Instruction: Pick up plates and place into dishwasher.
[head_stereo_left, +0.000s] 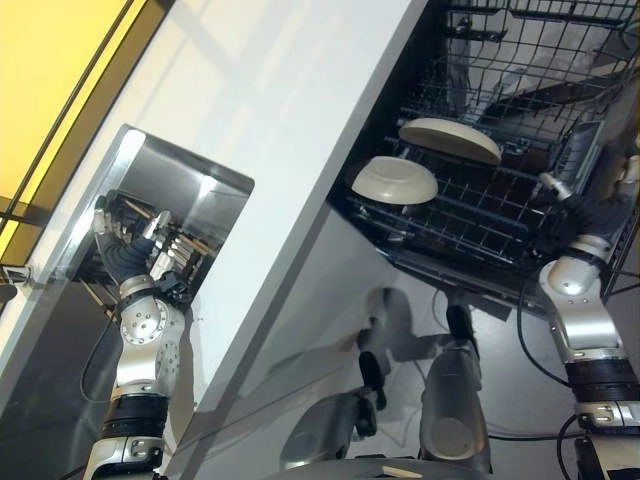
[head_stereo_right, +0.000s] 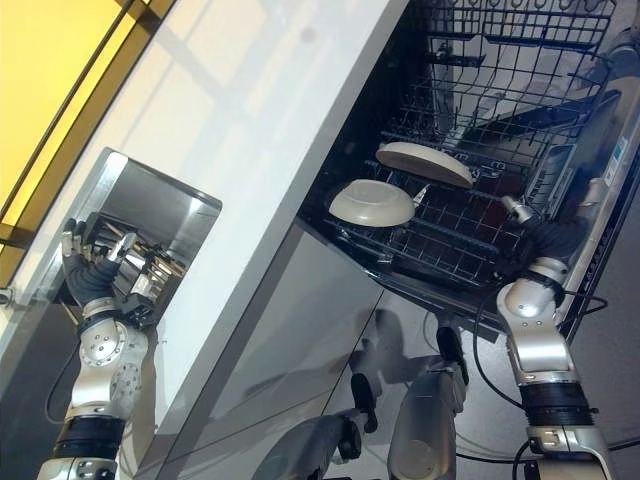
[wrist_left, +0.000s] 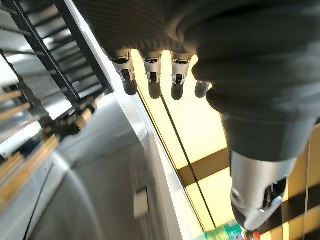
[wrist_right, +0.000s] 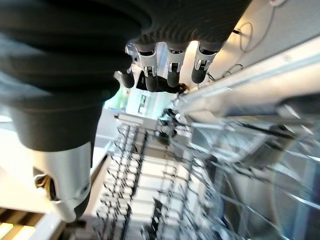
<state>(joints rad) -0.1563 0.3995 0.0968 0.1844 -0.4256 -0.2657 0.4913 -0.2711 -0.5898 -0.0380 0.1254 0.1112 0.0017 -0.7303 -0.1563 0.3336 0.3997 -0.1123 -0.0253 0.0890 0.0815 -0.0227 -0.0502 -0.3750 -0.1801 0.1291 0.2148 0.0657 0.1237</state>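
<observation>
Silver left hand (head_stereo_left: 120, 235) reaches into the steel sink (head_stereo_left: 185, 190) by a dish rack (head_stereo_left: 165, 250), fingers straight and loose, holding nothing. Right hand (wrist_right: 165, 65) hangs by the dishwasher's near corner, fingers relaxed, empty. Two cream plates sit in the dark wire dishwasher rack (head_stereo_left: 480, 215): round plate (head_stereo_left: 395, 181) near the white bench (head_stereo_left: 270, 100), oval plate (head_stereo_left: 450, 139) just behind it.

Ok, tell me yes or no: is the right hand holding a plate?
No, the right hand has nothing in its fingers; both plates sit in the dishwasher rack.
</observation>
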